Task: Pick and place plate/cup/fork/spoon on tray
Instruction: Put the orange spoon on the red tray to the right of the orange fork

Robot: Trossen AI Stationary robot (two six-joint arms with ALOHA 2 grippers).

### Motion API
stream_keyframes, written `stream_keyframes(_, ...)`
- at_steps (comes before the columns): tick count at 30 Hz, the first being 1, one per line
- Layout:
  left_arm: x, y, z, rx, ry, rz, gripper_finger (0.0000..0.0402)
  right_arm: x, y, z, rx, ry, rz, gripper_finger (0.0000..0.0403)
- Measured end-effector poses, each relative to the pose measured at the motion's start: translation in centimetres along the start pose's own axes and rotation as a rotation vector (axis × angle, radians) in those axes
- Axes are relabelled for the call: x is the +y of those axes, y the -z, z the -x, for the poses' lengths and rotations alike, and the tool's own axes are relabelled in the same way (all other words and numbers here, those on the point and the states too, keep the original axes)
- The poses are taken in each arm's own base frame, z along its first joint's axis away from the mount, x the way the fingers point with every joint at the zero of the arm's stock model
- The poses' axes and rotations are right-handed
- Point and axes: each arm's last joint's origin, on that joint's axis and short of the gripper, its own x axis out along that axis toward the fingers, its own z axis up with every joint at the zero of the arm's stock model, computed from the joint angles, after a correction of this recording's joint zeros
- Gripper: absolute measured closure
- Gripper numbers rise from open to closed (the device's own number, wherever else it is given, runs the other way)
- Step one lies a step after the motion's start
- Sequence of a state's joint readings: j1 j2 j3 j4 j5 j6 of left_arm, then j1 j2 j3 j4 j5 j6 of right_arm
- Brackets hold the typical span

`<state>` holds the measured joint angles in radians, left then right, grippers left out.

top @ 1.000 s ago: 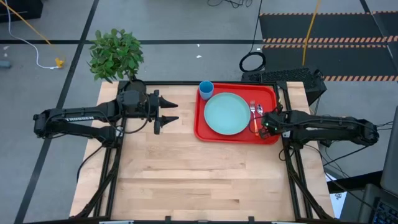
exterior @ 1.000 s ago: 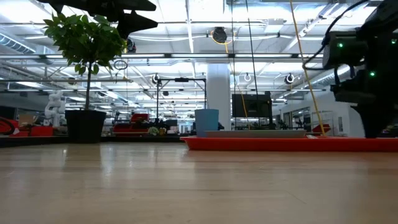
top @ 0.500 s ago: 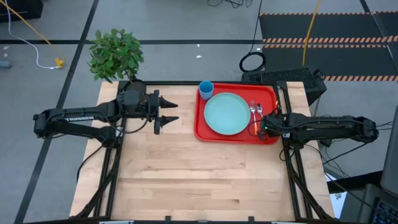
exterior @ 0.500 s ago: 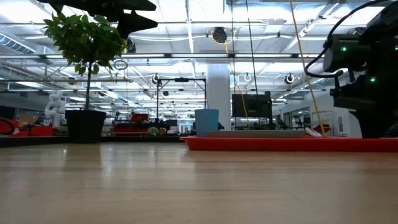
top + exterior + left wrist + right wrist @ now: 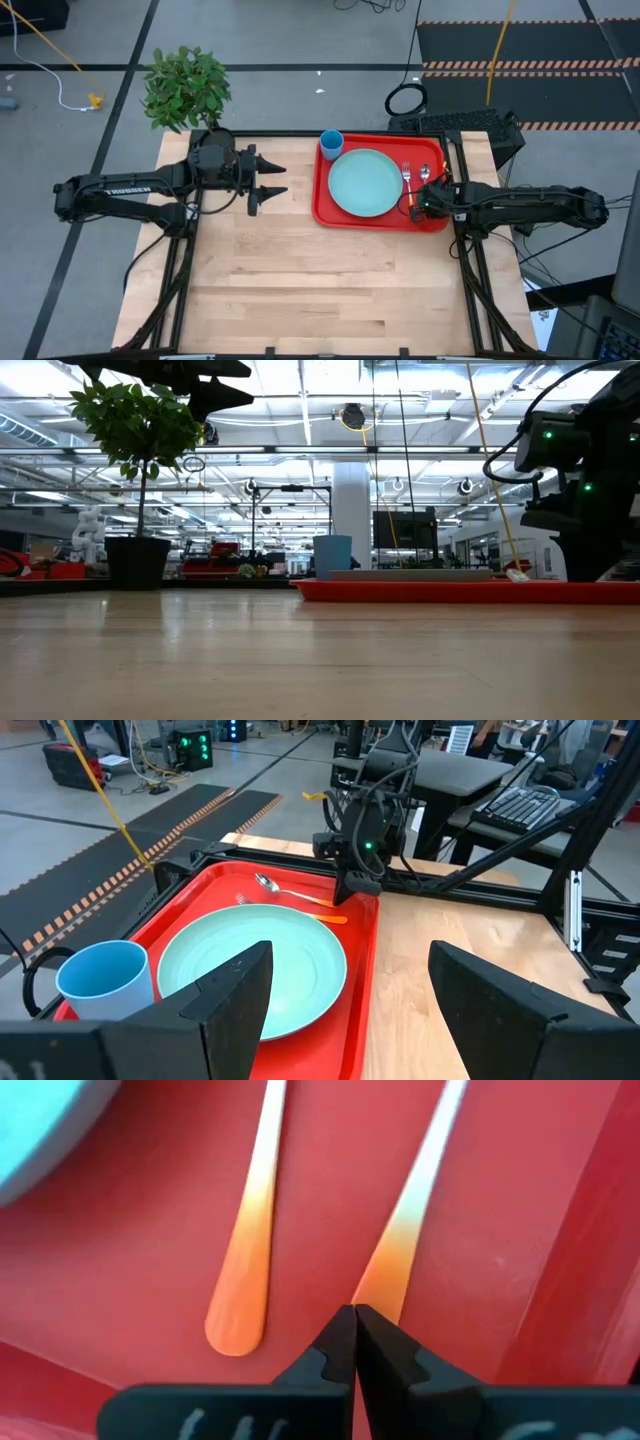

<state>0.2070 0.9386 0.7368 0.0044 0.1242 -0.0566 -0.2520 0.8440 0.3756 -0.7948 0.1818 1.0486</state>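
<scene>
The large bright red rectangular plastic tray (image 5: 322, 205) lies at the bench's (image 5: 300, 290) far right corner, carrying the round pale teal plate (image 5: 364, 182), the small blue cylindrical cup (image 5: 331, 144), the orange-handled silver fork (image 5: 406, 178) and the orange-handled silver spoon (image 5: 424, 176). The right end effector (image 5: 354, 1342) is pinched closed at the spoon's handle tip. The left end effector (image 5: 270, 181) hovers spread wide near the far edge.

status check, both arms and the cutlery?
Right gripper jaws shut on spoon handle, on tray. Left gripper open, waiting over the table's far left part. Nothing in the way.
</scene>
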Motion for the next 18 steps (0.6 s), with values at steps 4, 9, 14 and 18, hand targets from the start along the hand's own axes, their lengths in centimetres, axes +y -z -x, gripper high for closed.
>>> stream_keyframes(4,0.0,0.0,0.0,0.0,0.0,0.0,0.0131,0.01,-0.04,0.0,-0.009,0.002,-0.011,0.0403)
stream_keyframes(9,0.0,0.0,0.0,0.0,0.0,0.0,0.0131,-0.17,0.02,-0.01,-0.014,0.025,-0.008,0.0403)
stream_keyframes(14,0.0,0.0,0.0,0.0,0.0,0.0,0.0131,-0.37,0.12,0.0,-0.004,0.047,-0.005,0.0403)
stream_keyframes(18,0.0,0.0,0.0,0.0,0.0,0.0,0.0131,-0.44,0.16,0.01,0.0,0.054,-0.002,0.0403)
